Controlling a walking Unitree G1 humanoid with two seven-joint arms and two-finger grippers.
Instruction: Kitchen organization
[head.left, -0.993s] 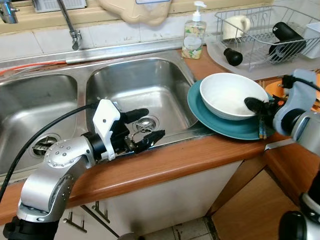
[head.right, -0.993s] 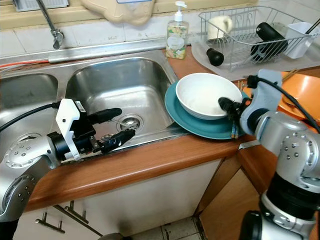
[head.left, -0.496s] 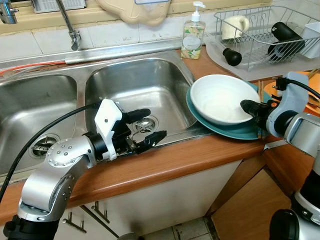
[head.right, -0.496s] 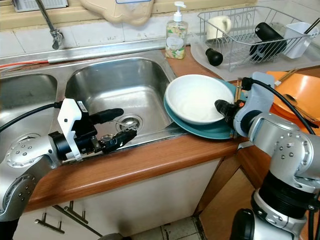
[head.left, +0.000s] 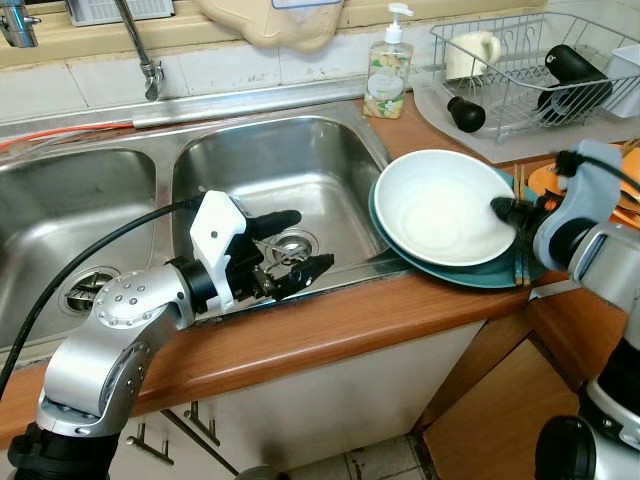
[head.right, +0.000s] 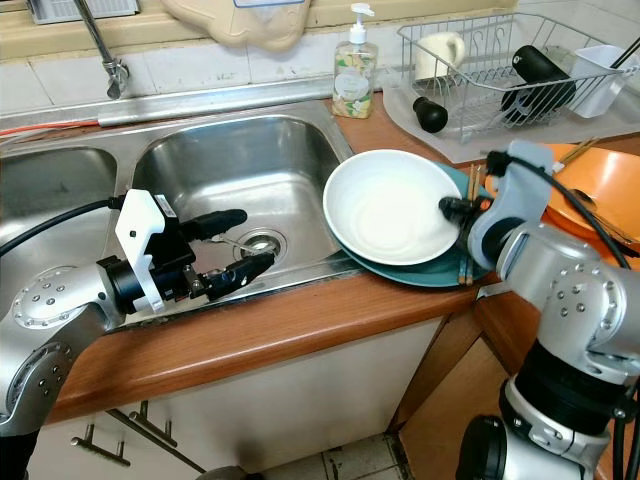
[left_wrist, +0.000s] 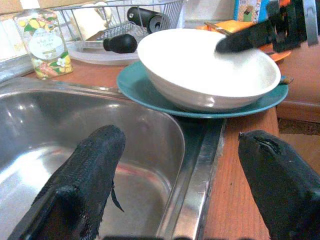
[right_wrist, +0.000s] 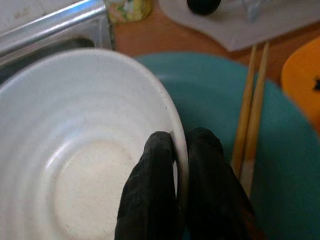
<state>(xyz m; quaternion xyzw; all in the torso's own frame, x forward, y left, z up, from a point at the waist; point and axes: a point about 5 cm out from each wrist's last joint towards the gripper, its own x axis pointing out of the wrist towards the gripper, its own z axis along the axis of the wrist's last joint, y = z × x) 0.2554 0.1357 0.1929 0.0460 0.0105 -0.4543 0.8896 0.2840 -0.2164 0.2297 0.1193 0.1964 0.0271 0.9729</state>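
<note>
- Right gripper (right_wrist: 177, 150) is clamped on the near-right rim of the white bowl (head.left: 445, 205), one finger inside and one outside, per the right wrist view.
- Bowl sits tilted on the teal plate (head.left: 470, 272), its open side tipped toward the sink (head.left: 270, 170), so it looks partly lifted.
- Plate is on the wooden table (head.left: 330, 335) and overhangs the right edge of the sink.
- Left gripper (head.left: 290, 250) has its fingers spread wide and holds nothing. It hovers over the front lip of the right basin, aimed toward the plate.
- Chopsticks (right_wrist: 252, 110) lie across the plate's right edge, just beside the right gripper.
- Dish rack (head.left: 520, 70) and soap bottle (head.left: 387, 65) sit further back, well apart from both grippers.

Risks, as I judge them:
- A rim pinch on smooth ceramic is a weak hold. The bowl's weight hangs off one edge, so it could rotate or slip out and drop onto the plate or into the sink.
- Dragging the bowl could shove the plate further over the basin until it tips in.
- The right gripper could knock the chopsticks off the plate.
- If the left gripper moves in to support, it could bump the plate edge.
</note>
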